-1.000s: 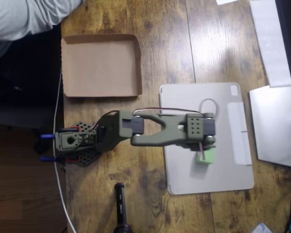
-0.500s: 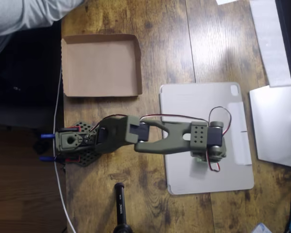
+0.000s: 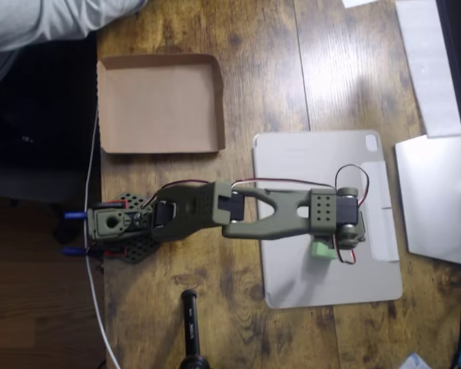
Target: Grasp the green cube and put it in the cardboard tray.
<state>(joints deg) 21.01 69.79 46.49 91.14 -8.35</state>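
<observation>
1. One grey sleeve (image 3: pixel 38 23) of a person lay across the top left corner of the overhead view, over the dark area beside the wooden table (image 3: pixel 261 69).
2. Just right of that, the cardboard tray (image 3: pixel 160 104) sat flat on the wood near the table's left edge, its brown bottom bare and its low rims folded up.
3. Below the tray, the base (image 3: pixel 115 228) of the olive-green arm (image 3: pixel 238 217) was at the table's left edge, with a white cable (image 3: pixel 92 177) running past it along that edge.
4. Near the bottom edge, a black cylindrical object (image 3: pixel 190 330) lay on the wood, below the arm.
5. From the base the arm stretched to the right, out over the grey tablet (image 3: pixel 326 219), with a thin red and black wire looping above it.
6. The gripper (image 3: pixel 339 244) hung over the right half of the tablet, pointing down. From above its body hid the fingers, so I could not tell how wide they stood or whether they had hold of anything.
7. The green cube (image 3: pixel 323 250) rested on the tablet, directly under the gripper; a pale green part of it peeked out below the wrist, well apart from the tray.
8. Farther right, a white sheet (image 3: pixel 429 61) and a pale flat stand (image 3: pixel 434 200) lay at the table's right side.
</observation>
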